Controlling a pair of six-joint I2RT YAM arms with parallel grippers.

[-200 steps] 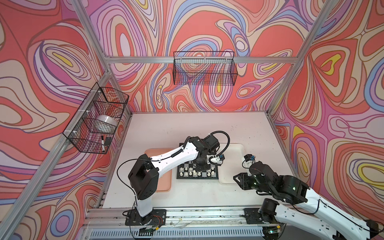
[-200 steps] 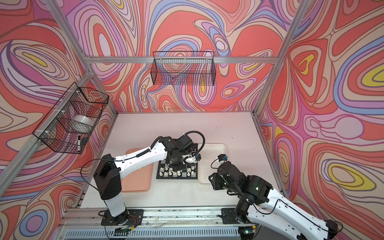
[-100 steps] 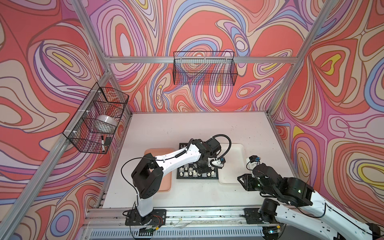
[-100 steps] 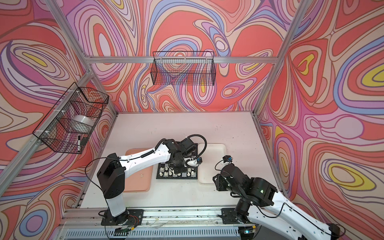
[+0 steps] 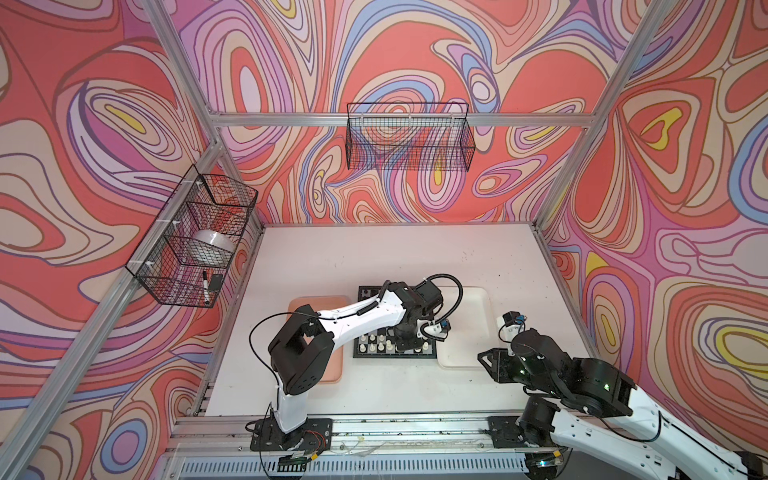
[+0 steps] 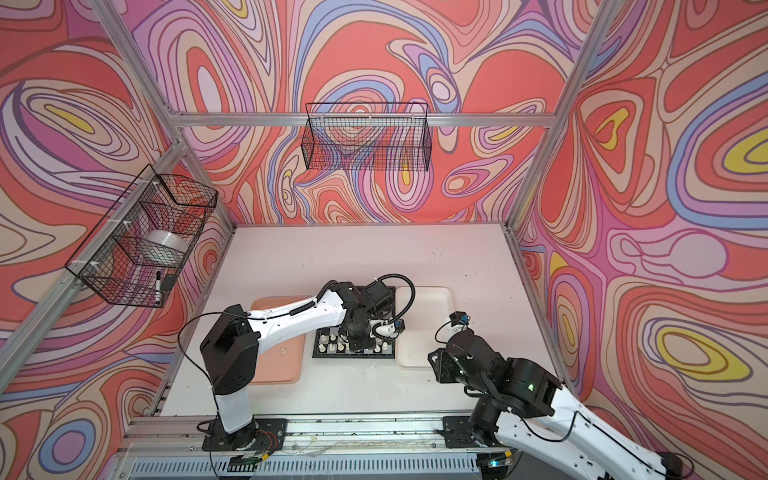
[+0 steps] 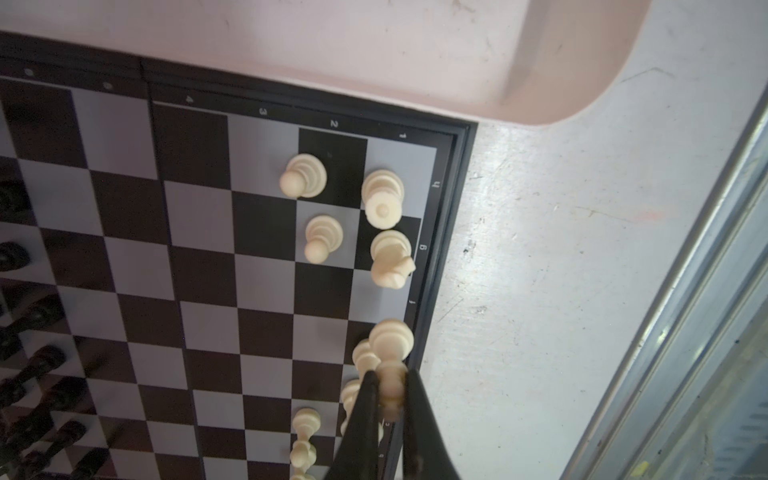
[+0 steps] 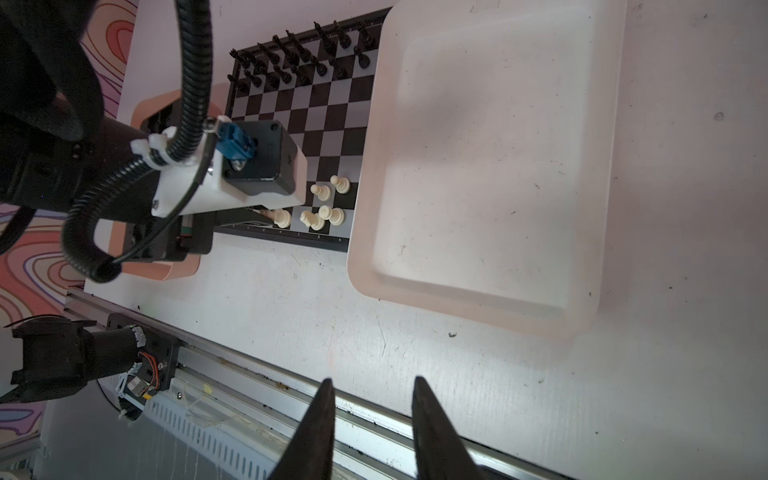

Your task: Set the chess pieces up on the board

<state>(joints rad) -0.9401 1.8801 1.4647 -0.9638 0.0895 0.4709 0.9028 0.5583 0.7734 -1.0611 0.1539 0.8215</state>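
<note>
In both top views my left gripper (image 5: 405,345) (image 6: 360,343) points down over the near rows of the board (image 5: 390,355) (image 6: 353,356). The board lies between the pink tray (image 6: 278,365) and the white tray (image 5: 465,307). My right gripper (image 5: 492,362) (image 6: 437,365) hangs off the board, by the white tray's near corner. Left wrist view: my left jaws are closed on the head of a cream piece (image 7: 390,345), too blurred to tell its kind. Its long axis is upright, base toward the board's edge row, head between my fingers (image 7: 365,399). Other cream pieces (image 7: 305,176) stand upright nearby, and black pieces (image 7: 41,361) crowd the opposite side. Right wrist view: my right jaws stand apart, holding nothing, above the table (image 8: 291,299) at its front edge. The black pieces stand in the two rows at the board's far edge.
</note>
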